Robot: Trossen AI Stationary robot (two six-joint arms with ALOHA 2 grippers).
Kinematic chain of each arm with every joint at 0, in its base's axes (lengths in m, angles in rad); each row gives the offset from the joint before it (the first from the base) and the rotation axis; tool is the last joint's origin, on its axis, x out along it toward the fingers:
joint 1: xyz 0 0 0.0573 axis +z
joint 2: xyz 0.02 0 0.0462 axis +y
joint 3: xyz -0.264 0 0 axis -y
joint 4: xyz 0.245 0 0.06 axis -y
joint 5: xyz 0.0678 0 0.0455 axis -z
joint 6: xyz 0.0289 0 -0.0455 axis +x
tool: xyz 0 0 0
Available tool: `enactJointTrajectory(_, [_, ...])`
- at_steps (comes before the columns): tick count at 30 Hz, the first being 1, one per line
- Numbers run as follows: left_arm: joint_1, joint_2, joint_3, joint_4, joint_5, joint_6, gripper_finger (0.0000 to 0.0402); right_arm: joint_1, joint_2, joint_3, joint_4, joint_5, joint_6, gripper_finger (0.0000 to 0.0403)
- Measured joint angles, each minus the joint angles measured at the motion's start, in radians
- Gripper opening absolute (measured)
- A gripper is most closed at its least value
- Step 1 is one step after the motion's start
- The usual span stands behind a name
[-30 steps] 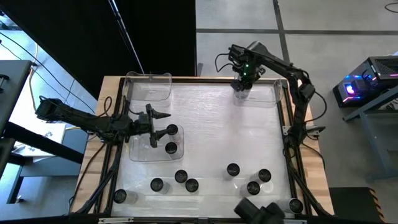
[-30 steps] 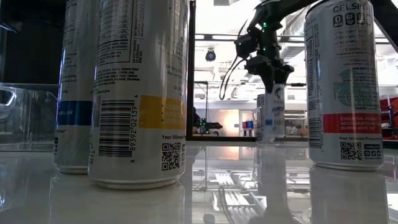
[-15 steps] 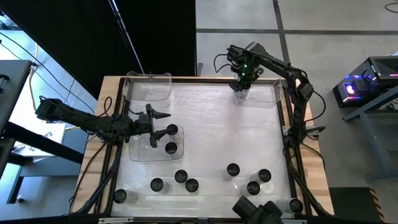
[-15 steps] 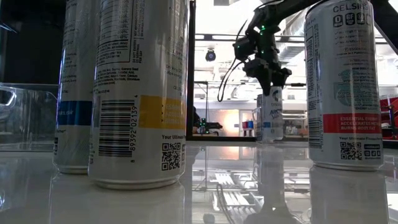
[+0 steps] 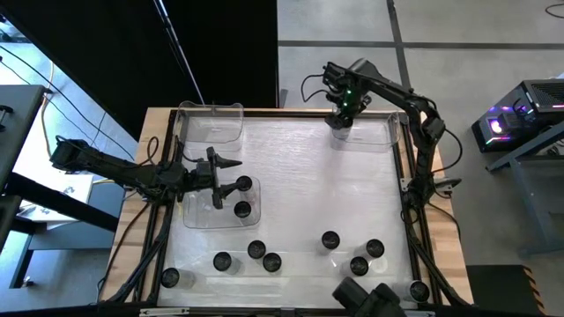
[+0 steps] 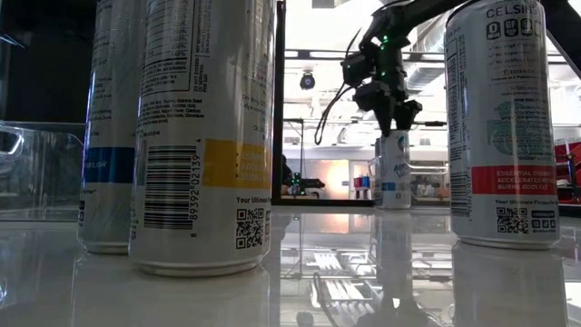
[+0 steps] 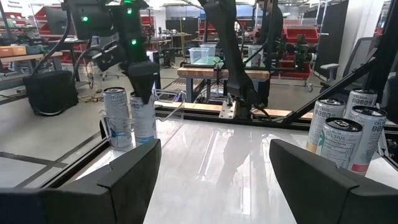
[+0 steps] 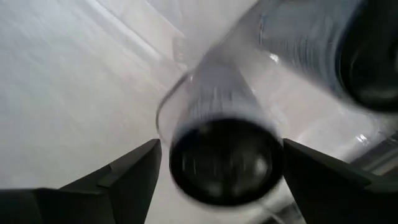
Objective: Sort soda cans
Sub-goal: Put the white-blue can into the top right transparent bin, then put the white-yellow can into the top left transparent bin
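My right gripper (image 5: 341, 121) hangs over the clear tray (image 5: 381, 132) at the worktop's far right corner, jaws apart and clear of the upright soda can (image 8: 221, 160) directly beneath them, its long axis vertical. A second can (image 7: 117, 117) stands just beside it. My left gripper (image 5: 231, 174), jaws apart, waits by the left-edge tray (image 5: 198, 214) holding two cans. The unsorted cans (image 5: 330, 239) stand along the near edge, spread across both sides
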Motion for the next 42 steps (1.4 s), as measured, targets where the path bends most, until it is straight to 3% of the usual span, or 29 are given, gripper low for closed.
enactJointTrajectory(9, [0.0, 0.0, 0.0, 0.0, 0.0, -0.003, 0.0294, -0.006, -0.226, 0.0, -0.051, 0.123, 0.01, 0.0317])
enactJointTrajectory(13, [0.0, 0.0, 0.0, 0.0, 0.0, -0.012, 0.0294, 0.054, -0.364, 0.0, -0.05, 0.175, 0.081, 0.0317])
enactJointTrajectory(19, [0.0, 0.0, 0.0, -0.007, 0.0, -0.02, 0.0294, 0.339, -0.543, 0.0, -0.05, 0.195, 0.271, 0.0317])
enactJointTrajectory(24, [0.0, 0.0, 0.0, -0.008, 0.0, -0.02, 0.0294, 0.726, -0.613, 0.0, -0.051, 0.4, 0.554, 0.0317])
enactJointTrajectory(27, [0.0, 0.0, 0.0, -0.008, 0.0, -0.021, 0.0294, 0.952, -0.603, 0.0, -0.051, 0.517, 0.712, 0.0317])
enactJointTrajectory(33, [-0.003, 0.0, 0.0, -0.007, 0.0, -0.037, 0.0294, 1.272, -0.464, 0.0, -0.033, 0.587, 0.859, 0.0317])
enactJointTrajectory(38, [-0.003, 0.0, 0.0, -0.006, 0.0, -0.037, 0.0294, 1.399, -0.283, -0.001, 0.132, 0.659, 0.703, 0.0316])
enactJointTrajectory(42, [-0.014, 0.0, 0.0, 0.036, -0.003, -0.011, 0.0294, 1.408, -0.165, -0.001, 0.354, 0.577, 0.552, 0.0314])
